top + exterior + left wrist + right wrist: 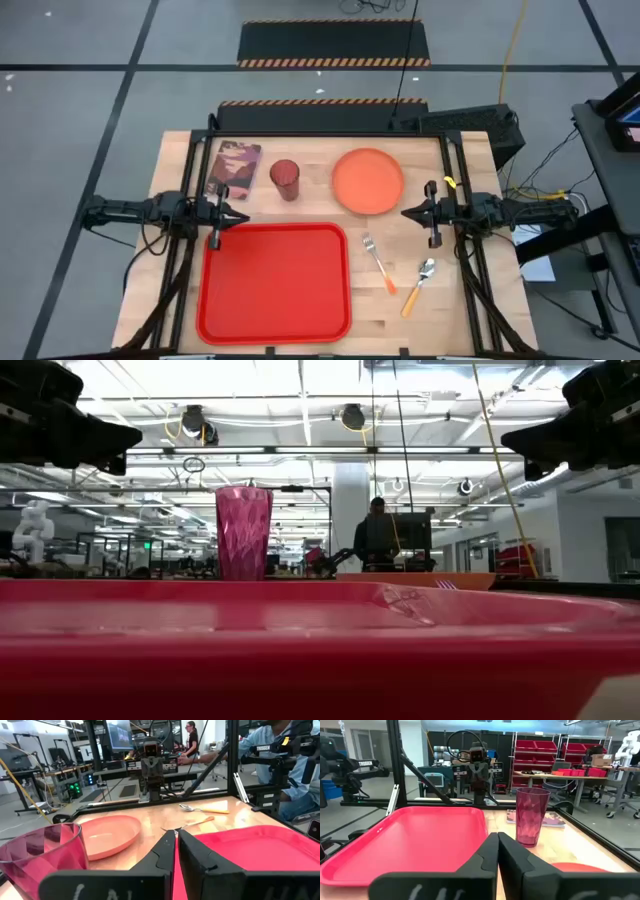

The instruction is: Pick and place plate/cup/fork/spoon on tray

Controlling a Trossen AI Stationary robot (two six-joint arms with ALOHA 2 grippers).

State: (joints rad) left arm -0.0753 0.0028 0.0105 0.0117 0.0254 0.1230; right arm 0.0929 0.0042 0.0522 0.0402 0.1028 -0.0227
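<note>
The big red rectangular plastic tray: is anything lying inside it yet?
Nothing shows inside the red rectangular plastic tray; its whole floor is bare in the high view. The orange round plate and translucent red cup sit on the table beyond it.

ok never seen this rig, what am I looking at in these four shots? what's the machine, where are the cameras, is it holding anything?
It is a robot with two dark arms at a wooden table.

One camera looks straight down, one sits at table-top height, and one rides on each wrist, looking past that arm's own fingers.

The left gripper waits by the tray's upper left corner. The right gripper waits beside the plate. Both are shut and hold nothing.

The tray is red and holds nothing yet. Behind it stand the cup and the plate. The fork and spoon lie to the tray's right. A small book lies left of the cup.

People show in the room behind.
</note>
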